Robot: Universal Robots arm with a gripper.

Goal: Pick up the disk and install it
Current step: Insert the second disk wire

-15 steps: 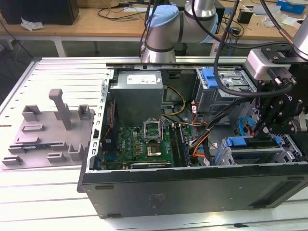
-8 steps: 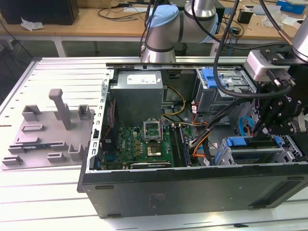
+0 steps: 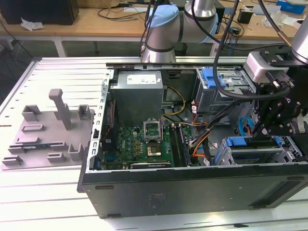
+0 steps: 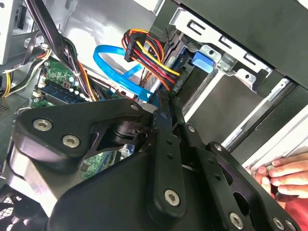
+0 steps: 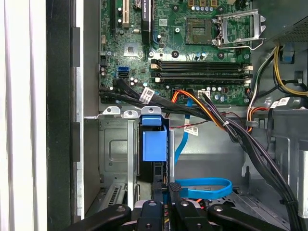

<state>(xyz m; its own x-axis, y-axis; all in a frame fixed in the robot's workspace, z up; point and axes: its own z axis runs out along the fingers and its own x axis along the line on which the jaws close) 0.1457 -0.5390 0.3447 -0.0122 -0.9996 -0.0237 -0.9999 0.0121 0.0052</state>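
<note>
End effector (image 5: 166, 190) w/ disk (image 5: 155, 144) in cage (image 5: 115, 149)

I can't read any print from here: the white sticker (image 3: 139, 78) on the grey metal power-supply box (image 3: 138, 96) carries lettering too small to make out.

Grey fixture plate (image 3: 48, 137) beside open computer case (image 3: 192, 185); green motherboard (image 3: 144, 144) inside.

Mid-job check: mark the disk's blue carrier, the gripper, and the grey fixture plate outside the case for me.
disk (image 5: 154, 144): first wrist view, blue carrier face in the cage.
gripper (image 5: 166, 190): first wrist view, between its black fingertips at the disk.
fixture plate (image 3: 33, 144): exterior view, flat grey base.
</note>
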